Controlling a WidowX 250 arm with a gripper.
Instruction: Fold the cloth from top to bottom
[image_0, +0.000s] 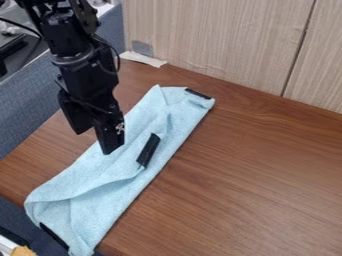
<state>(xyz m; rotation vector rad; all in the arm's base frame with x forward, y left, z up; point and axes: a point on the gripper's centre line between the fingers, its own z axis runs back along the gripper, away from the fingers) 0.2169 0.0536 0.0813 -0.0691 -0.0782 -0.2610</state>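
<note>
Pale wood-grain paneling (214, 40), crossed by a dark seam at the right, backs a brown wooden table (254, 190), and blue-grey fabric (23, 120) covers the surface along the left of the frame. A white strip (143, 59) lies at the table's back edge, near the foot of the paneling. The cloth (127, 165) stretches diagonally over the table as a long, narrow band, its long axis running from just above the middle of the frame down to the lower left, where its near end reaches past the table's edge. It is light blue with a soft, slightly mottled surface, folded into layers along its length. The right side runs fairly straight, while the left side bows and ripples; a loose upper layer slants across the middle, and deeper creases gather toward the lower end. Three black patches mark it: one (198, 93) at the far end, one (148, 150) slanting near the middle, and one (53, 236) along the lower left edge. From the upper left the black gripper (95, 142) hangs down over the cloth's left side, its two fingers apart; whether either touches the fabric cannot be told.
</note>
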